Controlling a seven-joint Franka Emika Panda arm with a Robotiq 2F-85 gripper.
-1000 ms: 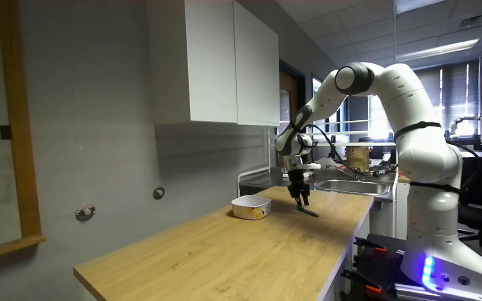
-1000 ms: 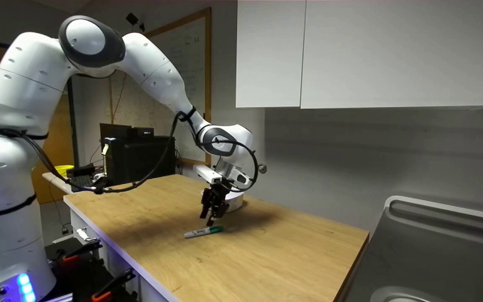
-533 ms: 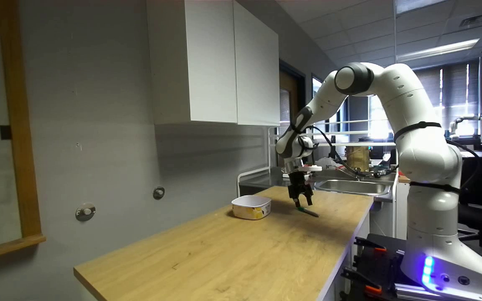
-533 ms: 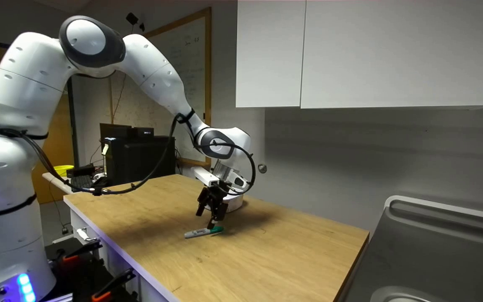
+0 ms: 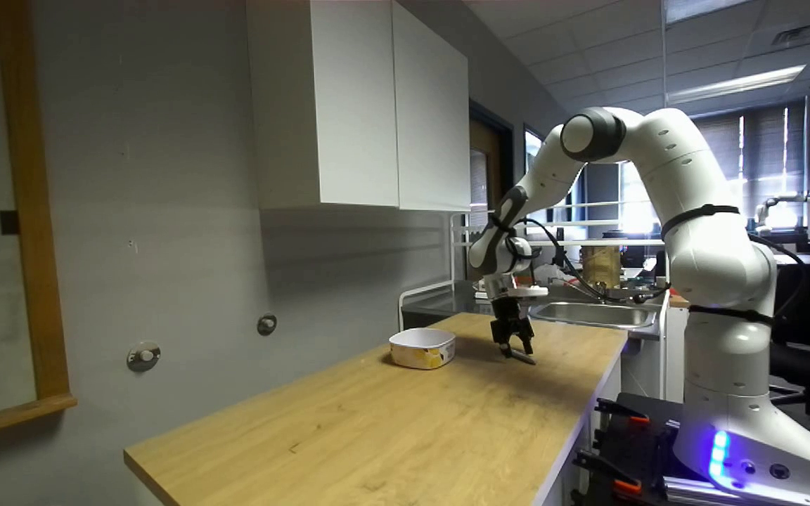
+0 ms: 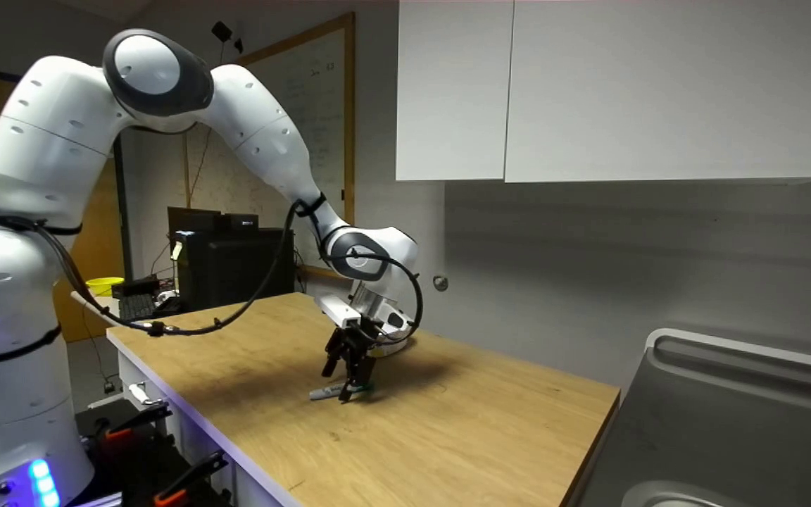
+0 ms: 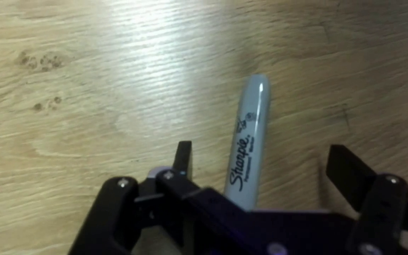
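Here's the marker (image 7: 248, 141), lying flat on the wooden tabletop (image 7: 83, 138): a slim grey barrel, smooth and glossy, a bright streak of light sitting near its rounded end. Black lettering runs along it, "Sharpie" in bold script, smaller print tucked alongside, a few small black marks up toward the tip. And there's the green end (image 6: 362, 388), just peeking out by a fingertip in an exterior view.

Now the gripper (image 7: 260, 161): fingers (image 7: 349, 173) spread wide, and the marker is right there in the gap, lengthwise between them! Bare wood shows on both sides of the barrel in the wrist view, the narrower strip by the finger at the picture's left. The marker's near end runs out of sight behind the dark gripper. In both exterior views the fingertips are low, right down by the tabletop; whether they touch the wood, I can't tell. Over toward the wall (image 5: 194, 281) stands a bowl (image 5: 422, 357), white with a yellow pattern, near the marker but apart from it.
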